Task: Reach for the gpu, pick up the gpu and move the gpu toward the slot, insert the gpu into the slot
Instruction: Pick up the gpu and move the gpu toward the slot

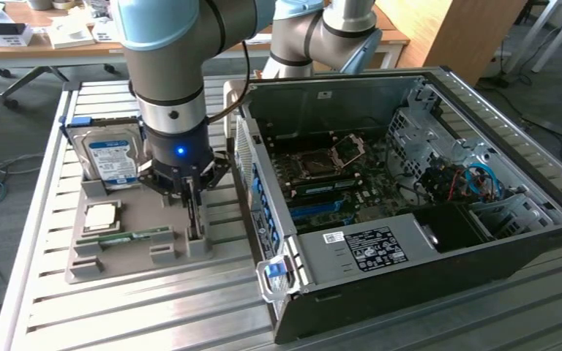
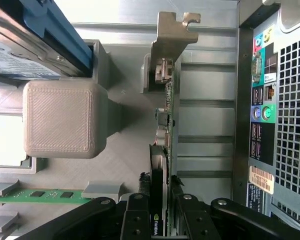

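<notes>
Gpu on edge in the grey holder, clamped in the claw.
Exterior view: stands upright in a slot of the holder on the metal surface, between the hard drive and the open computer case, outside the case. Wrist view: runs edge-on, silver bracket at the far end, pinched on both faces by the dark fingers.

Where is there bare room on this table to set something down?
Bare table lies on the near side of the tray, and past the case at the exterior view's right. It is crowded between tray and case, where the claw grips the gpu.
</notes>
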